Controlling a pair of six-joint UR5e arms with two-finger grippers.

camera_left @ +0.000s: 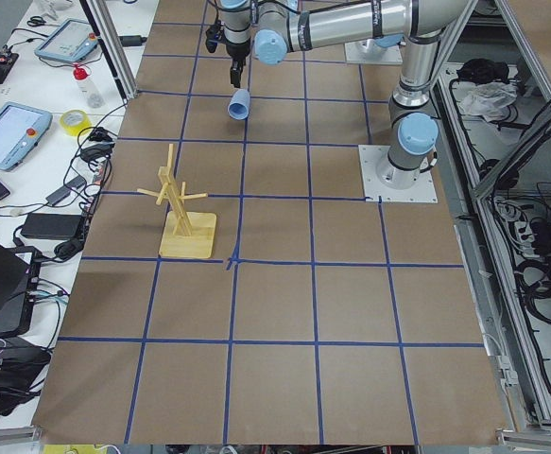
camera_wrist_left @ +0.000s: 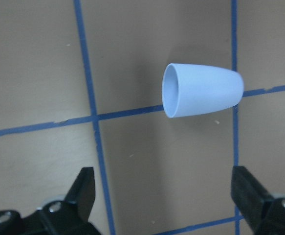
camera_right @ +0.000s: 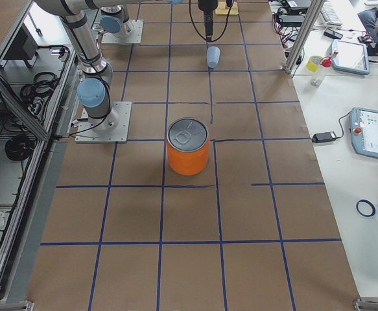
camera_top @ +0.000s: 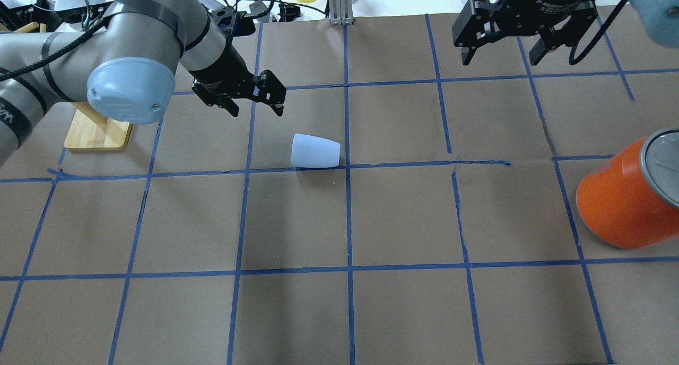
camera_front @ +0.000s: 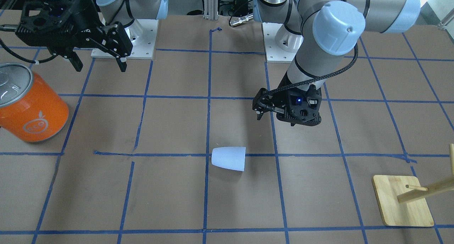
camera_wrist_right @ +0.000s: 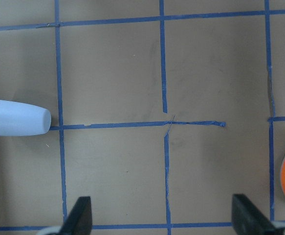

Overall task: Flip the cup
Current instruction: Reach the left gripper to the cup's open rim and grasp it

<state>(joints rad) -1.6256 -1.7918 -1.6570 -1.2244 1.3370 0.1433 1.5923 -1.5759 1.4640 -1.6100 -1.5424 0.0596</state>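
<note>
**While the cup lies on its side, both tools hang apart above the surface**

Where the left tool [camera_top: 256,112] hovers over the brown surface [camera_top: 403,312], its two fingers stand wide apart with nothing between them. The nearest thing to it is the cup [camera_top: 315,151], a small pale blue-white tumbler lying on its side below the tool, close but not touching it. In the left wrist view the cup lies ahead of the fingertips, within the span between them and closer to the finger on that view's right. Its open mouth faces the robot's left and its narrower closed base faces the robot's right. It rests on the surface across a blue tape line [camera_top: 403,165], just beside a crossing of the grid.

Farther from this tool, on the side away from the cup, stands a wooden stand [camera_top: 98,134] with a flat base, partly hidden behind the arm in the overhead view.

Well apart from the left tool, across the surface, the right tool [camera_top: 498,61] hangs high with its fingers also spread and holding nothing. From its wrist camera the cup shows at the far left edge. An orange can [camera_top: 620,206] with a silver top stands upright past the right tool, the thing farthest from the cup.
</note>
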